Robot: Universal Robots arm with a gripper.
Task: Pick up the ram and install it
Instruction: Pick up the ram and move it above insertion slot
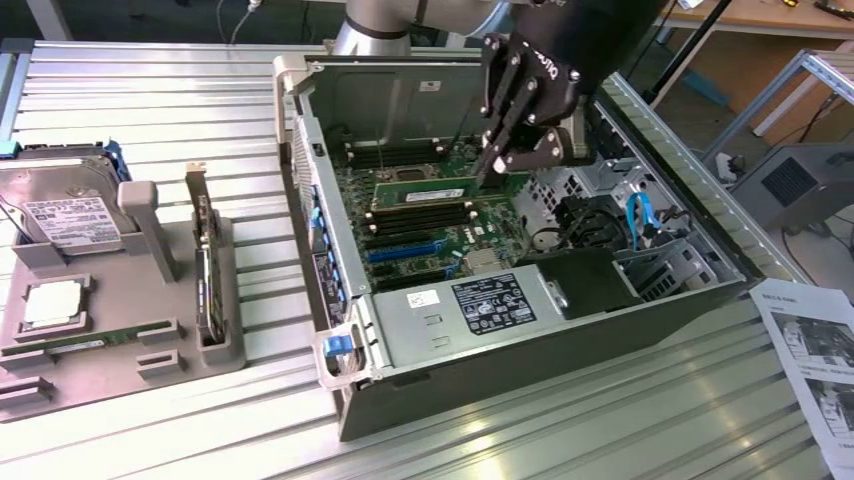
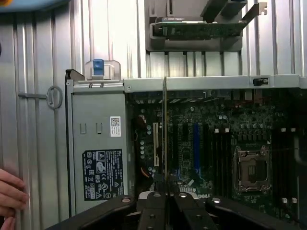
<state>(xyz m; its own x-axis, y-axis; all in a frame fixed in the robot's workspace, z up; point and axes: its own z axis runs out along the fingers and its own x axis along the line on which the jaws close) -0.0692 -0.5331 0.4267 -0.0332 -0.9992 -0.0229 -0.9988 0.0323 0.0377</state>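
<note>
ram (image 1: 424, 192): one stick between two jaws, over one open case (image 1: 561, 355)

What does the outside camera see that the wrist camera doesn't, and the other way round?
Exterior view: the silver processor chip on the gray tray, plus a printed sheet at that view's right. Wrist view: a person's hand beside the computer case, and the empty processor socket. Both: the pincer shut on the ram above the motherboard, and the labelled power supply.
</note>
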